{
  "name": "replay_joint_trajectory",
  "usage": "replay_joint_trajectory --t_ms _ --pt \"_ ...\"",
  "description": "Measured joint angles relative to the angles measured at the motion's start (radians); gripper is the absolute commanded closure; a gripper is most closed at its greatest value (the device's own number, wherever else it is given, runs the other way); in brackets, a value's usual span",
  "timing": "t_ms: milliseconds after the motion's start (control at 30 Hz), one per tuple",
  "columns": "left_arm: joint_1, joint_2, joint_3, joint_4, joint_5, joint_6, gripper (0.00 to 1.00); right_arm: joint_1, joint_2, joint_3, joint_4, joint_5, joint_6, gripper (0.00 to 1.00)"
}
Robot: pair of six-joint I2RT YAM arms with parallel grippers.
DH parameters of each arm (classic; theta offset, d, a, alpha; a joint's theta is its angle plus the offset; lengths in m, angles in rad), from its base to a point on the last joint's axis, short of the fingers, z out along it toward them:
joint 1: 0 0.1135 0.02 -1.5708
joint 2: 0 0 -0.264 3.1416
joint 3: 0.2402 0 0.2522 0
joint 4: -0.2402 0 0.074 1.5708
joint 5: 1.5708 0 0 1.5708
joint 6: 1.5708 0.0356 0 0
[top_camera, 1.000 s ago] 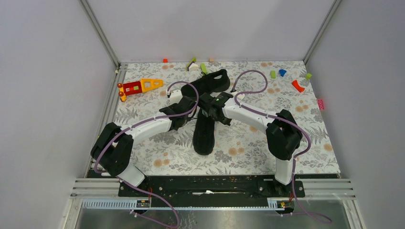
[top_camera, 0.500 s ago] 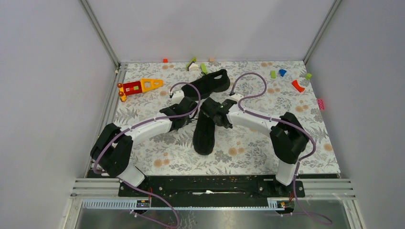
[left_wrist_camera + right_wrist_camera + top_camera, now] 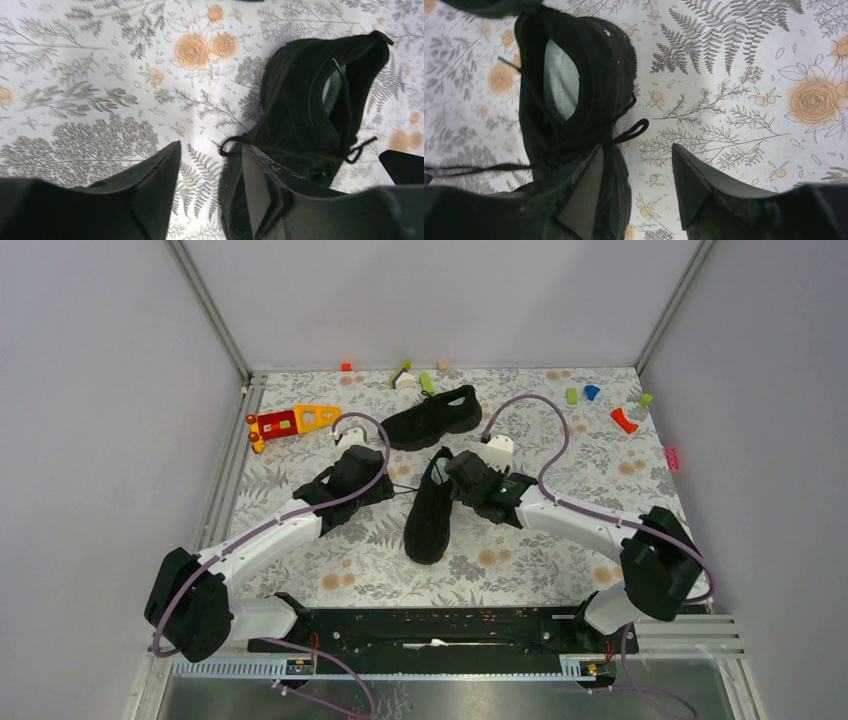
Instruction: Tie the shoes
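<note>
Field note. My left gripper [image 3: 210, 150]: jaws wide apart, empty. My right gripper [image 3: 636, 150]: likewise. The near shoe [image 3: 429, 508] lies between them, toe toward my bases, heel away. One lace loop [image 3: 232, 140] sits just ahead of the left tips, another loop [image 3: 638, 127] ahead of the right. The right arm looks nearer to the near shoe. The far shoe [image 3: 432, 417] lies crosswise beyond.

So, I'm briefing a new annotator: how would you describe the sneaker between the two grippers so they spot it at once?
On the floral table, two black sneakers lie near the middle. Take the near sneaker, flanked by the open left gripper and right gripper. It lies lengthwise, toe toward the table's near edge, while the far sneaker lies crosswise behind it.
</note>
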Motion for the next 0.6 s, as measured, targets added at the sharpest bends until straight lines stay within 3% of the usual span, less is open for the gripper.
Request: replay_joint_trajectory --t_ms 33,100,133,433,600 --pt "0.005 -0.013 -0.016 0.009 0.023 0.004 0.35 0.000 -0.027 -0.029 0.027 -0.018 -0.017 0.34" --pt "0.014 -0.047 -0.050 0.025 0.074 0.011 0.13 -0.003 -0.078 -0.079 0.072 -0.056 -0.045 0.26" --pt "0.017 -0.063 -0.064 0.032 0.097 0.016 0.09 -0.007 -0.106 -0.106 0.102 -0.080 -0.058 0.25" --pt "0.069 -0.268 -0.237 0.204 0.320 0.028 0.07 -0.129 -0.311 -0.377 0.431 -0.359 -0.148 0.15" --pt "0.106 -0.426 -0.311 0.218 0.291 0.056 0.01 -0.214 -0.489 -0.469 0.477 -0.440 -0.257 0.09"
